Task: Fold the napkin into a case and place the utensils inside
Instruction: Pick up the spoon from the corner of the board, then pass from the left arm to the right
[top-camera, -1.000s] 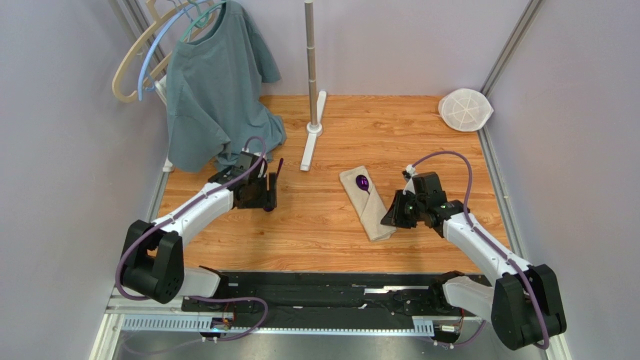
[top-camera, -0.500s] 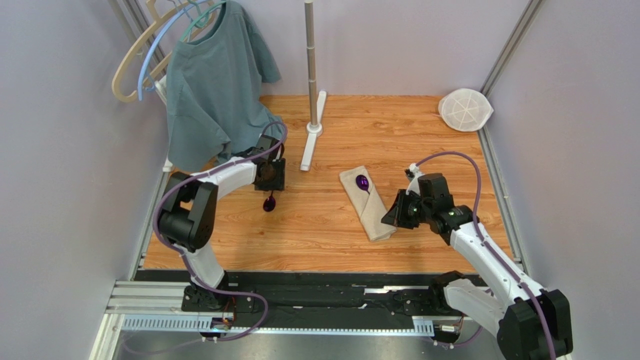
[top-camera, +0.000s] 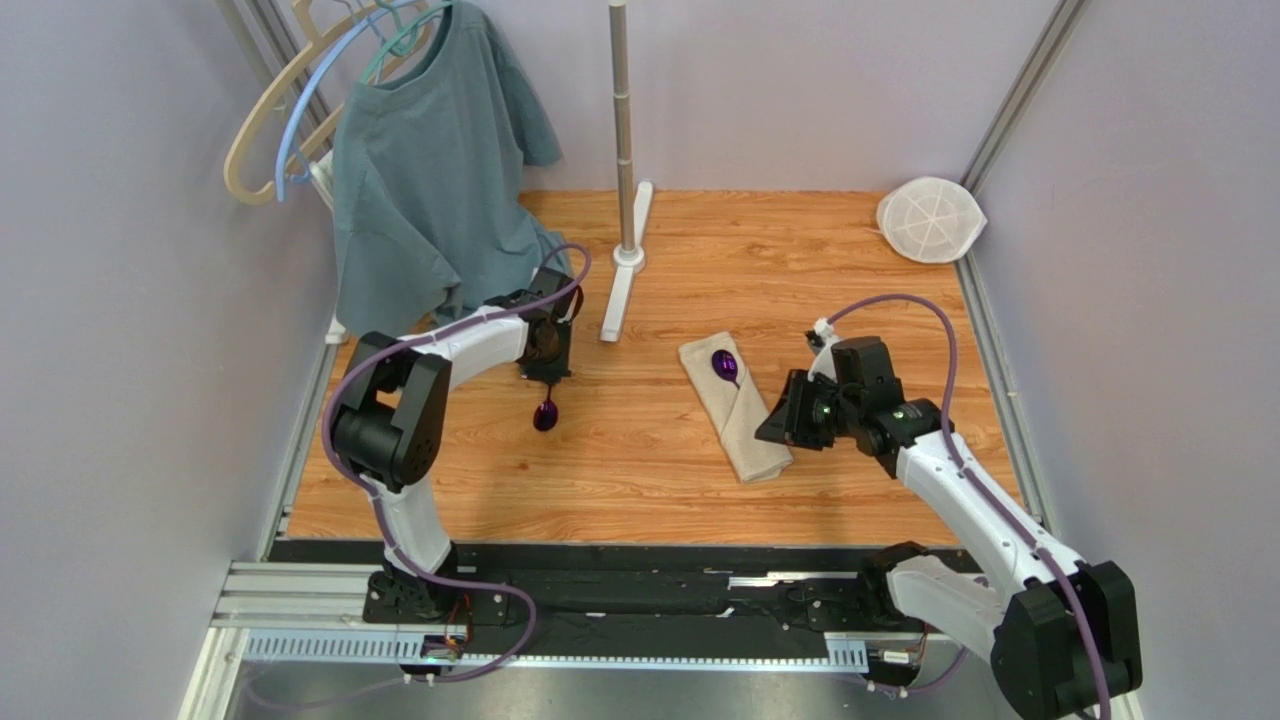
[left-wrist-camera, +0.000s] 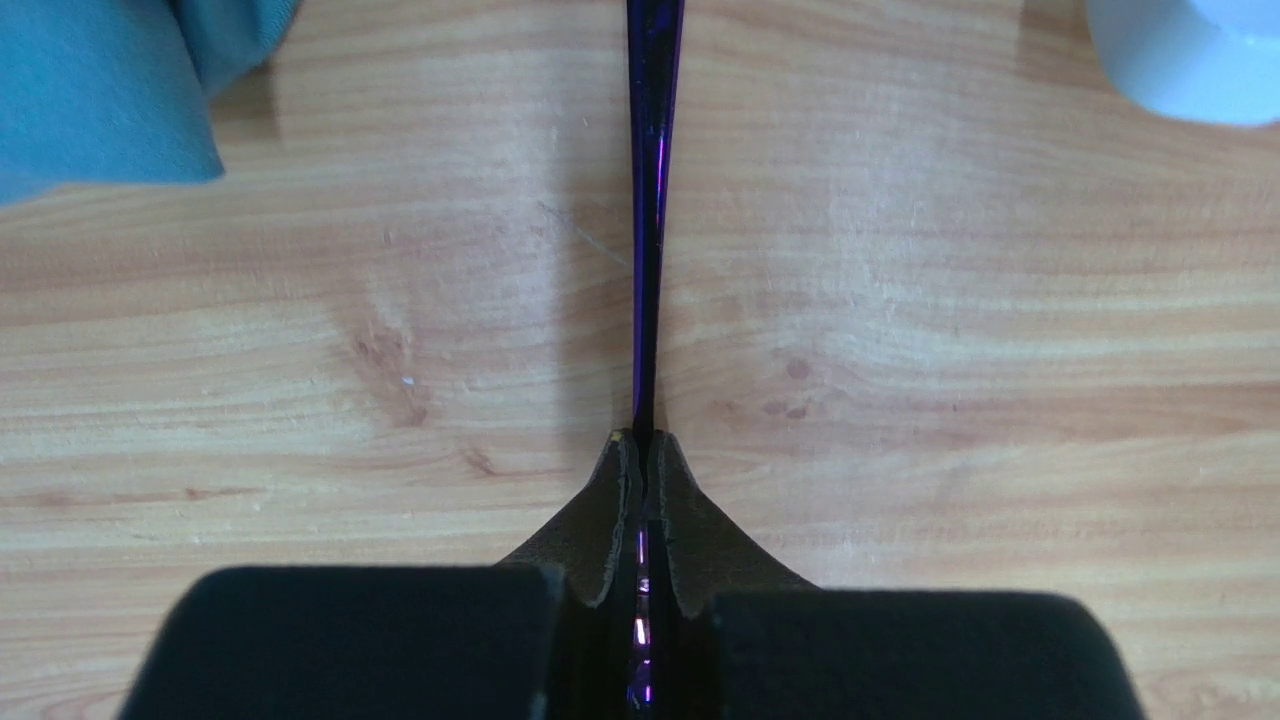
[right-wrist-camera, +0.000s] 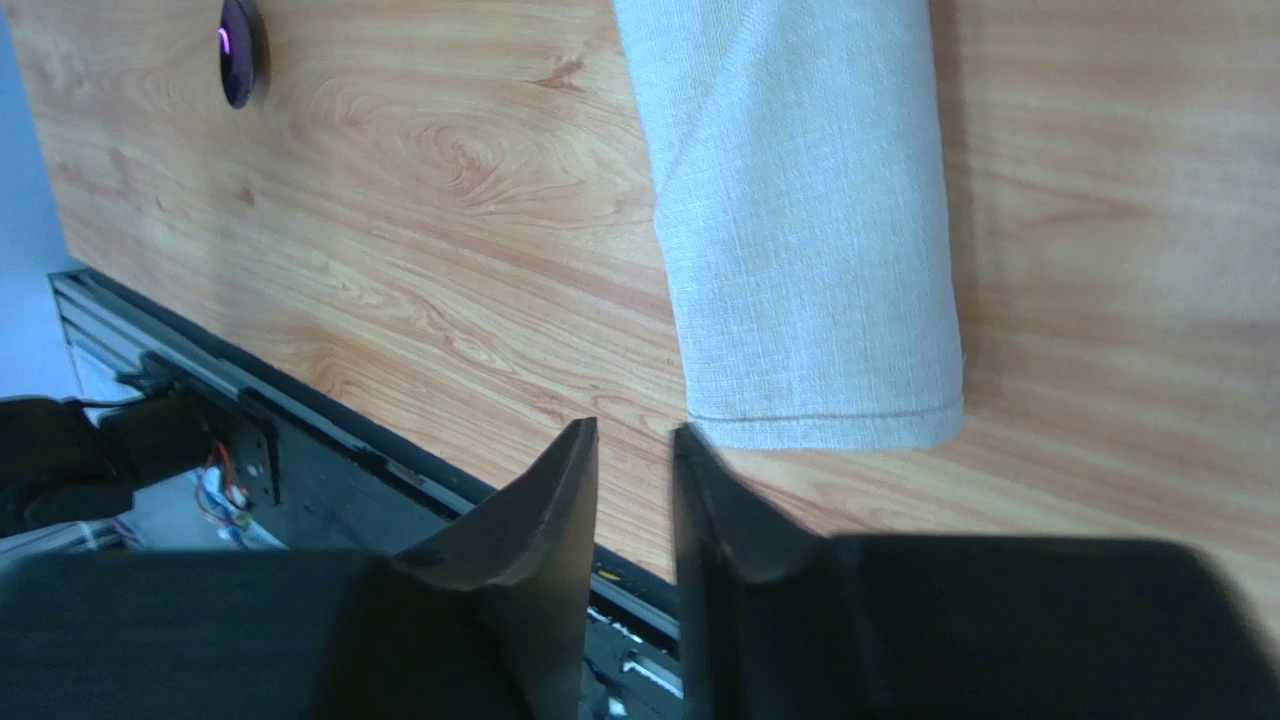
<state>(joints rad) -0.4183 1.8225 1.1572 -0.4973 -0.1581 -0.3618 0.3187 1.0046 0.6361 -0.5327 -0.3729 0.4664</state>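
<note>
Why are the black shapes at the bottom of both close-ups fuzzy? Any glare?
Left wrist view: the left end effector blurs toward the lens; the spoon handle glints purple but is sharp. Right wrist view: same blur on the right end effector; the case shows crisp weave; the spoon bowl glares pink.

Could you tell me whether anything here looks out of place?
Nothing spilled or damaged. The case lies askew with one spoon bowl poking out; the second spoon is apart, handle pinched by the jaws of the left gripper.
</note>
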